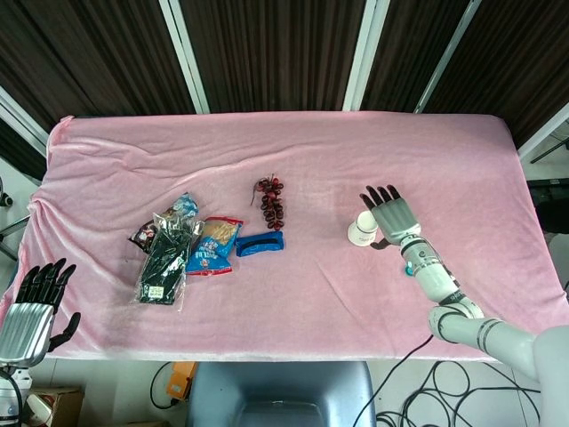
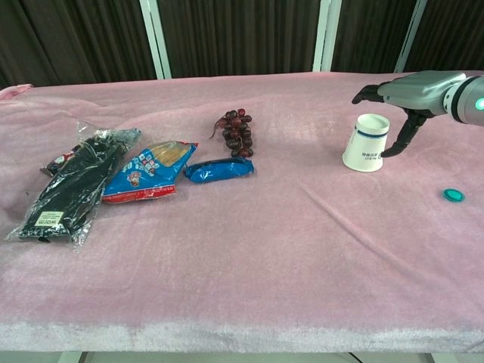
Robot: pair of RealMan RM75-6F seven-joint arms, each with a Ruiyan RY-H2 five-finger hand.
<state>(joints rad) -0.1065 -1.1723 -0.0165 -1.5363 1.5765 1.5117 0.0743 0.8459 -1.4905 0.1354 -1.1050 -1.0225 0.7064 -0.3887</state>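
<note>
My right hand (image 1: 391, 213) hovers just right of a white paper cup (image 1: 362, 233) on the pink cloth, with its fingers spread and nothing in them. In the chest view the thumb hangs close beside the cup (image 2: 366, 151) and the fingers of the right hand (image 2: 408, 91) reach over it; I cannot tell whether they touch. My left hand (image 1: 36, 302) hangs off the table's front-left corner, fingers apart and empty.
A bunch of dark grapes (image 1: 271, 200), a small blue packet (image 1: 260, 242), a blue snack bag (image 1: 213, 246) and a black packet in clear wrap (image 1: 166, 258) lie at centre-left. A small teal cap (image 2: 453, 194) lies to the cup's right.
</note>
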